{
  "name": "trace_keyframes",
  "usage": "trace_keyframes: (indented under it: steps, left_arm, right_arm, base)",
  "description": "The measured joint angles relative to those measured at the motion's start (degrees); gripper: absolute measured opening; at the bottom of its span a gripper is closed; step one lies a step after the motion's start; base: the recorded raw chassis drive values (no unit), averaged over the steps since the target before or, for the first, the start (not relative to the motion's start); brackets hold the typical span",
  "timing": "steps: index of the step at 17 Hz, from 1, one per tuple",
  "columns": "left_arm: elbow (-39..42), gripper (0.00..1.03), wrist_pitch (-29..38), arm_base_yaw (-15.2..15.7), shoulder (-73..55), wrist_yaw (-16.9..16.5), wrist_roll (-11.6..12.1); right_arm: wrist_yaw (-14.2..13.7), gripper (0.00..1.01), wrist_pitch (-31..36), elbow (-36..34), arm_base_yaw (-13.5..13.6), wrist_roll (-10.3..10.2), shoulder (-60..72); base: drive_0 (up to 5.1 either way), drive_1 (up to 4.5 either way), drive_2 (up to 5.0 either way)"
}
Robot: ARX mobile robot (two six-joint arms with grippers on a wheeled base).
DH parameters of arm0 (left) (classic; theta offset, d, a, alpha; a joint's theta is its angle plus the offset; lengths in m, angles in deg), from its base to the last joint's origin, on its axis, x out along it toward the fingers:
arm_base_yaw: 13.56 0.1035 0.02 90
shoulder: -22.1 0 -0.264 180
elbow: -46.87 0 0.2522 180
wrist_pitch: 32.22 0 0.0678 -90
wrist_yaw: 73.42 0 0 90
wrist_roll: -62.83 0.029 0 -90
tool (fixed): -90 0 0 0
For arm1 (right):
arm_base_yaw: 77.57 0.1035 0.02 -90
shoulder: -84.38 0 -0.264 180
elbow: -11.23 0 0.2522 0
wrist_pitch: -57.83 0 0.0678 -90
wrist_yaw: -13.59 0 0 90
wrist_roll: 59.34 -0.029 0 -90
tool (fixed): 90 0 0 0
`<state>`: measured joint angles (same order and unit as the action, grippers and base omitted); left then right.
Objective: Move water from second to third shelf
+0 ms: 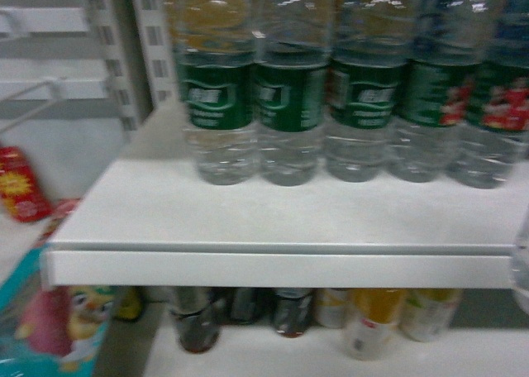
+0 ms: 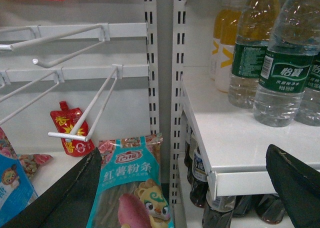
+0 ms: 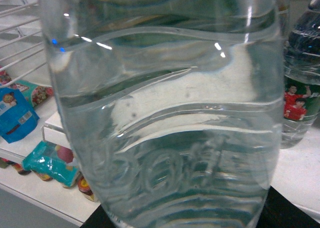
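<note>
Right wrist view is filled by the water bottle [image 3: 165, 113], clear, ribbed and full, so I judge it heavy, slick, and thin-walled enough to give under squeeze. It sits right against my right gripper, whose dark fingers I can see at both sides of its lower end, clamping it. Gripping the ribbed waist seems safest. Farther right, another water bottle [image 3: 300, 98] stands on the shelf [image 3: 300, 173]. My left gripper [image 2: 175, 188] hangs released near the noodle packet [image 2: 130, 188].
</note>
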<state>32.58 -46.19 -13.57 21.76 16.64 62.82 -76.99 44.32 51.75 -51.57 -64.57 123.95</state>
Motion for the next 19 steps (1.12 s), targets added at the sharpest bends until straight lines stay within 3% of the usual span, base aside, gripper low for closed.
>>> trace_keyframes:
  steps: [3,8,10,13,19]
  left_arm:
    - [0.00,0.98,0.00,0.00,0.00,0.00,0.00]
    - [0.00,0.98,-0.02,0.00,0.00,0.00,0.00]
    - [0.00,0.98,-0.02,0.00,0.00,0.02,0.00]
    - [0.00,0.98,-0.02,0.00,0.00,0.00,0.00]
    - [0.00,0.98,0.00,0.00,0.00,0.00,0.00]
  right_arm:
    - [-2.64,0.41,7.41,-0.07,2.29,-2.01,7.15]
    - [-1.53,0.41,12.70,-0.37,3.19,-3.10,16.06]
    - [-0.20,0.41,13.51,-0.42,2.27,-3.76,18.05]
    - [-0.50,0.41,18.38,-0.42,-1.44,-5.27,22.43]
    - [1.42,0.41,26.21,2.67,-1.22,-8.94,29.86]
  base:
    - [0.0,0.00,0.0]
    - [0.0,0.00,0.0]
    - [0.0,0.00,0.0]
    - [0.0,0.00,0.0]
    - [0.0,0.00,0.0]
